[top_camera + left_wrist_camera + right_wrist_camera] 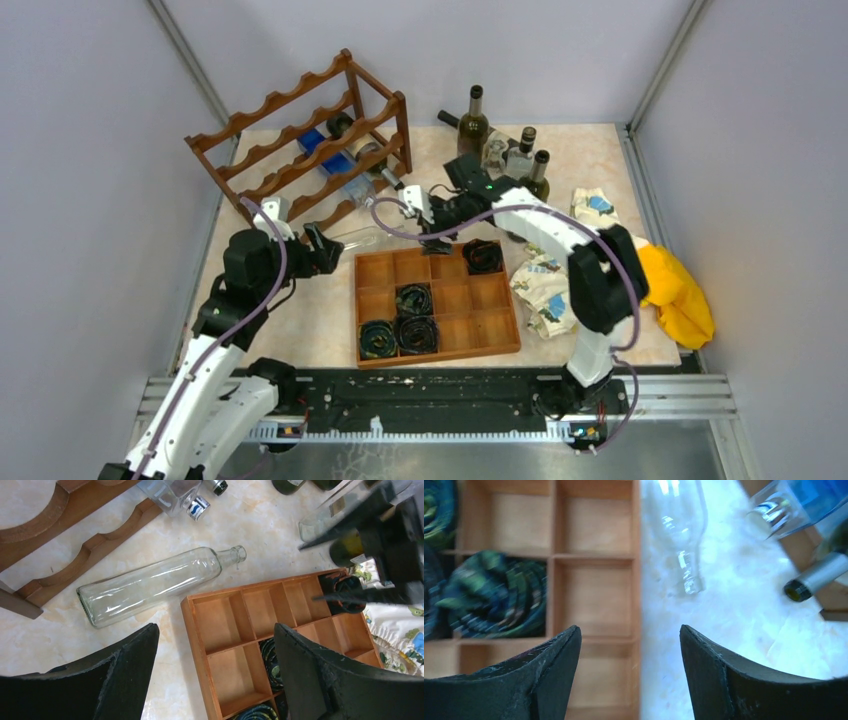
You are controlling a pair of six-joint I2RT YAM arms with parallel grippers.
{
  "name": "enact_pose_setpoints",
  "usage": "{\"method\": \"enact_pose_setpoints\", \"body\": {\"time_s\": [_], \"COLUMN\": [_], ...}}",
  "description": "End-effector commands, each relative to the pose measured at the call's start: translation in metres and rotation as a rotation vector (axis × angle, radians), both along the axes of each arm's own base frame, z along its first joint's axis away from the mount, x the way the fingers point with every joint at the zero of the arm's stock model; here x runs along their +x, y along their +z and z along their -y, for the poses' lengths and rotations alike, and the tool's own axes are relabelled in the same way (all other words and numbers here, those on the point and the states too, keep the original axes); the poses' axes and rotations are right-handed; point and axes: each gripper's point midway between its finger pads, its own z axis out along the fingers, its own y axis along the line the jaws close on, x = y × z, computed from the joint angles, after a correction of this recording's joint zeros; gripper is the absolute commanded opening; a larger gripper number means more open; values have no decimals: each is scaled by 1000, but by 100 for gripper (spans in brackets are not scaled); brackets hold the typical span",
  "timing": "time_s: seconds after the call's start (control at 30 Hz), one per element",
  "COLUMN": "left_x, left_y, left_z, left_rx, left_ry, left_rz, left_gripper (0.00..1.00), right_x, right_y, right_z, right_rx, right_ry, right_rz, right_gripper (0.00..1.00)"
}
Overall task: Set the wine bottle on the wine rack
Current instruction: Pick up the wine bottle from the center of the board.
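Marbled surface (600,160): clear glass wine bottle (155,582) lying flat.
Axis: base nearest left pincer (215,635), neck toward right pincer (630,635).
Pincers: both apart, empty.

Marble table (290,325) carries wine rack (300,140), clear bottle (150,582), compartment tray (380,270), upright bottles (473,125), cloths (545,290).

Soft, even light overhead; the right wrist view is blurred, its clear bottle (679,535) smeared and the tabletop (734,630) glaring bluish-white.

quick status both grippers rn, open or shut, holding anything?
Left gripper: open, holding nothing; the clear glass bottle lies free ahead of it.
Right gripper: open, holding nothing.
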Motion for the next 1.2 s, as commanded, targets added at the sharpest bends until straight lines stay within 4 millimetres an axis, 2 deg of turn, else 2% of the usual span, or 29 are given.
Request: {"method": "enact_pose_setpoints", "body": {"time_s": [0.0, 0.13, 0.3, 0.43, 0.63, 0.97, 1.07, 1.17], "left_x": [-4, -6, -2, 3, 5, 5, 5, 4], "left_y": [0, -13, -23, -34, -40, -49, -48, -49], "left_z": [3, -1, -8, -7, -11, -13, -13, -13], "left_rx": [-36, -75, -141, -168, -174, -191, -190, -193], "left_ry": [-9, 43, 145, 171, 213, 239, 239, 240], "left_rz": [41, 12, -38, -63, -88, -106, -106, -112], "left_gripper": [90, 89, 89, 88, 88, 87, 87, 87], "right_x": [44, 74, 92, 88, 74, 74, 72, 69], "right_y": [16, 0, -27, -38, -67, -90, -97, -97], "right_z": [-44, -59, -65, -72, -79, -97, -101, -105], "right_rx": [53, 2, -78, -80, -98, -121, -132, -124], "right_ry": [18, 48, 120, 169, 194, 148, 142, 129], "right_rz": [93, 184, 209, 187, 121, 82, 72, 57], "right_gripper": [73, 72, 65, 64, 63, 57, 52, 41]}}
